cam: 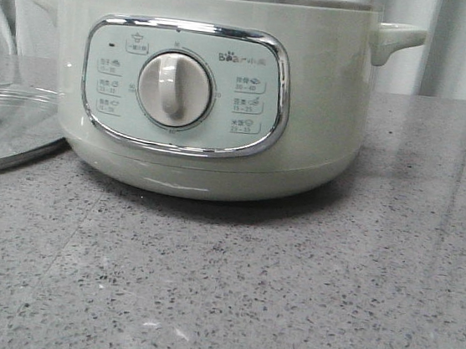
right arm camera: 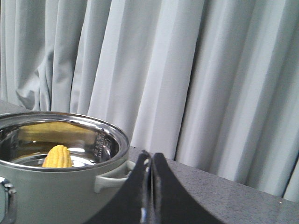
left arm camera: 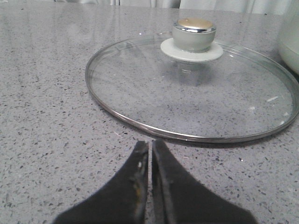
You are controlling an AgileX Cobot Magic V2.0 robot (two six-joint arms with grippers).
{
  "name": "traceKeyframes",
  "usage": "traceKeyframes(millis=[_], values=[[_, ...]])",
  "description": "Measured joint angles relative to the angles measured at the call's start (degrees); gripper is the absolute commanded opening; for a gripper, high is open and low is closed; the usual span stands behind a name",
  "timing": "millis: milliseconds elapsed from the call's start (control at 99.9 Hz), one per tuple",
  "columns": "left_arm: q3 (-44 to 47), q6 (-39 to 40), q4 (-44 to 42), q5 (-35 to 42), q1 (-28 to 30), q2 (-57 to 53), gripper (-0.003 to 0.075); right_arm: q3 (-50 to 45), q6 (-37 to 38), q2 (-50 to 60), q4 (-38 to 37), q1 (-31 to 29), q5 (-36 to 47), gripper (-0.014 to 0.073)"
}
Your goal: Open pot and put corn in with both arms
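We see the yellow corn cob (right arm camera: 57,157) inside the open pale-green round pot (cam: 200,95); our left gripper (left arm camera: 150,148) and right gripper (right arm camera: 150,161) are both closed and empty.

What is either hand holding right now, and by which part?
Nothing. The left hand is shut empty short of the glass lid; the right hand is shut empty beside the pot, the corn inside it.

I see the pot (cam: 208,96), a large round pale-green cooker with a chrome-framed panel and cream dial facing me, standing upright and uncovered on the worktop (cam: 286,298) toward its far edge, left of centre. Inside its shiny steel bowl I see the corn (right arm camera: 57,157), a bright yellow cob, one end showing below the rim
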State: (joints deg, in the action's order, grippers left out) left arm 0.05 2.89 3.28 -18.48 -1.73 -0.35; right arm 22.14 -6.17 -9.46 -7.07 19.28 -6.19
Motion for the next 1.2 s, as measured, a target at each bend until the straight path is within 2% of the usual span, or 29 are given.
traceKeyframes(millis=[120, 220, 430, 760, 890, 1121, 1201], values=[[-0.1, 0.0, 0.0, 0.0, 0.0, 0.0, -0.002, -0.4, 0.9, 0.0, 0.0, -3.9, 0.6, -0.007], [0.0, 0.0, 0.0, 0.0, 0.0, 0.0, -0.002, -2.0, 4.8, 0.0, 0.0, -9.1, 2.3, -0.007], [0.0, 0.0, 0.0, -0.1, 0.0, 0.0, -0.002, -8.6, 9.6, 2.2, 0.0, -18.2, 8.4, -0.007], [0.0, 0.0, 0.0, -0.1, 0.0, 0.0, -0.002, -22.5, 12.6, 9.8, 1.7, -23.0, 9.8, -0.007], [0.0, 0.0, 0.0, -0.1, 0.0, 0.0, -0.002, -22.8, 12.1, 10.1, 3.3, -23.0, 3.3, -0.007], [0.0, 0.0, 0.0, -0.1, 0.0, 0.0, -0.002, -22.8, 6.2, 10.1, 3.9, -23.0, -11.7, -0.007], [0.0, 0.0, 0.0, -0.1, 0.0, 0.0, -0.002, -22.7, 5.7, 10.1, 4.0, -23.0, -12.3, -0.007]])
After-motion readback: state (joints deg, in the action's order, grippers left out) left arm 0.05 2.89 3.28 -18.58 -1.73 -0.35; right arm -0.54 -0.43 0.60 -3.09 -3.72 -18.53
